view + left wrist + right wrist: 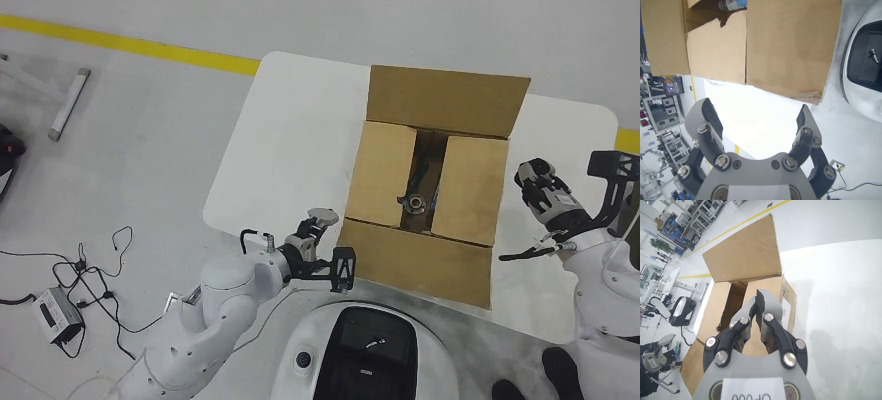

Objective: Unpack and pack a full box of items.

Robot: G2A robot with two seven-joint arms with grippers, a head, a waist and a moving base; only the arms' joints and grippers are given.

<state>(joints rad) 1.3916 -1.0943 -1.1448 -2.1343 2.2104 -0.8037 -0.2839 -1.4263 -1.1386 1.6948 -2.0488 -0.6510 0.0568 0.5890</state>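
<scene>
At the table's [290, 130] near edge, toward its left corner, the left gripper [333, 242] hangs with its jaws wide apart and nothing between them, just beside the near-left corner of the box [787, 291]. Next comes the box itself, standing on the middle of the table, somewhat nearer the right edge, mouth upward. Its far flap [445, 100] stands up and its near flap [420, 262] is folded out toward the near edge. The left inner flap [380, 172] and right inner flap [470, 190] lie folded in over the contents, leaving a slot between them that runs from the far edge toward the near edge. Through that slot a bottle [730, 4] and a small metal-looking item [412, 203] show. The box's long axis seems to lie along the near edge, slightly skewed. Cardboard like this should be light and fairly stiff, bending at the creases. One inner flap has a ragged free edge, so it could tear. The full box is probably heavy, so the likely hold is a flap's free edge near its middle, lifted gently. Toward the right edge, the right gripper [535, 180] sits near the box's right side, jaws pressed together on nothing.
</scene>
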